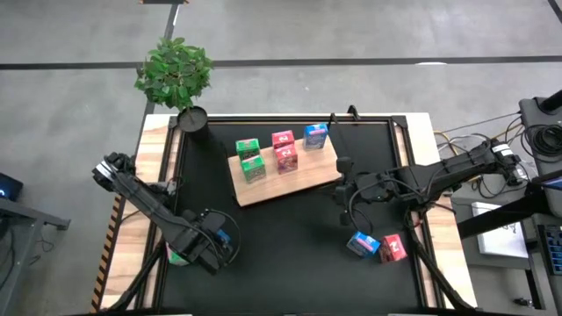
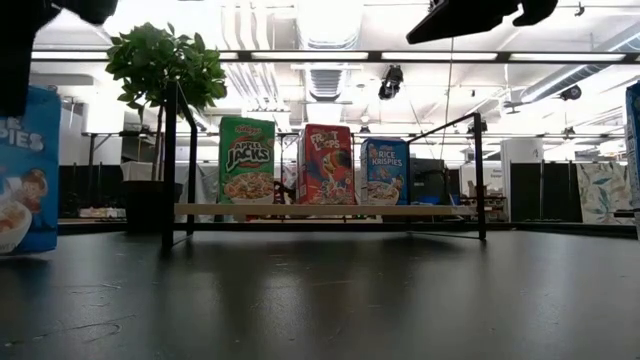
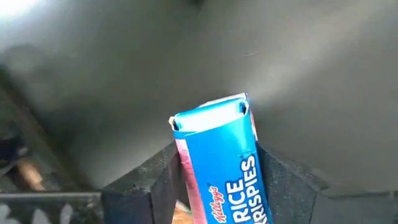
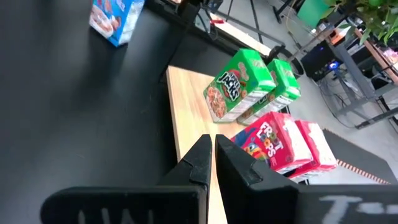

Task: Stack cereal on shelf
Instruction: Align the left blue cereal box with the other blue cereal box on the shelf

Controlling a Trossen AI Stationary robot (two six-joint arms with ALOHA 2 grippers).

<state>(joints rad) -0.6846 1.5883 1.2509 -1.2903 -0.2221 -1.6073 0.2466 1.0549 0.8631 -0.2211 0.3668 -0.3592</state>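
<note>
Nearest the front edge of the counter (image 1: 290,263), the left jaws stood part-way open around a blue Rice Krispies box (image 3: 217,143), one on each side of its lower half. Whether they had actually pinched it could not be told. If a lift began on a loose hold, the box would likely slip out or swing, and a tilted box would be hard to stand up on the shelf (image 1: 263,189). A green box (image 1: 176,256) lay just beside that arm at the counter's left edge, where a careless pull-away could knock it to the floor. Toward the right front, a second blue box (image 1: 362,244) and a pink-red box (image 1: 393,248) sat close together, well apart from the shelf; reaching for one might shove the other. Farther in, the right jaws were pressed fully together with nothing in them, hanging just over the right end of the shelf. Parked there, that arm stood clear of the left arm's way toward the open space on the front left of the board. On the shelf itself stood two Apple Jacks boxes (image 4: 239,87), two Froot Loops boxes (image 4: 280,143) and one Rice Krispies box (image 1: 315,135). They were tightly ranked, so a bump while setting another down could topple several. A potted plant (image 1: 176,75) stood beyond the far left corner.
</note>
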